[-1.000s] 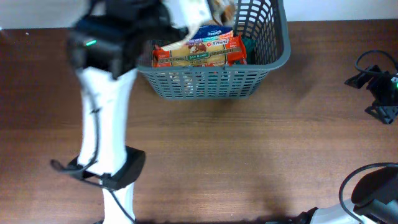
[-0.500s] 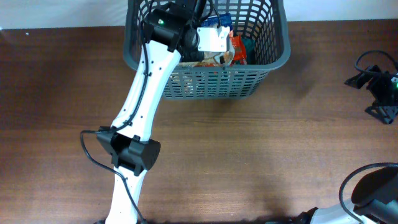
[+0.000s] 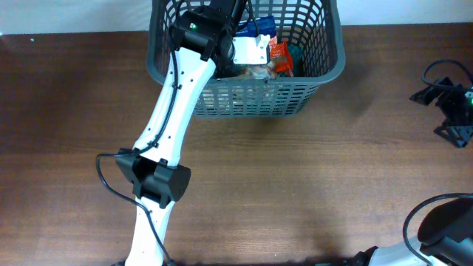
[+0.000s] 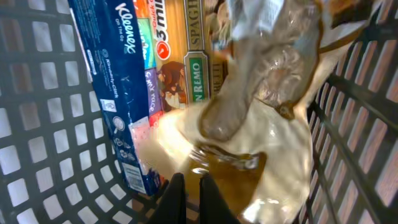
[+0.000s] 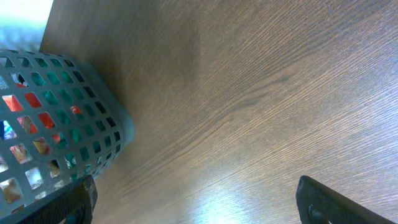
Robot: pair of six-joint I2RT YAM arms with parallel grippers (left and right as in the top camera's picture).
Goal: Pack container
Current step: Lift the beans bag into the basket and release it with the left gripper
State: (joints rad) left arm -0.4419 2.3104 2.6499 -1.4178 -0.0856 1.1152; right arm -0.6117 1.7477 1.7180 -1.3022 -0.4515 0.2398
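Seen from overhead, the dark grey basket (image 3: 251,100) stands at the far edge of the brown desk (image 3: 295,185), near its middle. The white left arm (image 3: 177,96) stretches up from the near left side and over the basket's rim, its wrist dipped among the goods inside. A red packet (image 3: 279,53) shows beside the wrist. From this height the wrist hides the fingers.

From the left wrist, inside the basket, the left tool (image 4: 191,194) points down into the load with its two dark fingers pressed together, only a thin slit showing between them. Their tips sit at the lower edge of a clear bag (image 4: 267,87) of brownish contents that fills the right half of the view. Whether any film is caught between them cannot be told. A blue tissue pack (image 4: 112,93) stands on edge against the lattice wall at the left, and a spaghetti packet (image 4: 189,62) lies between it and the bag.

From the right wrist, the right tool (image 5: 196,196) hangs above bare desk with its fingers spread wide and nothing between them. One corner of the basket fills the left side of the view, red and green packets visible through its slots.
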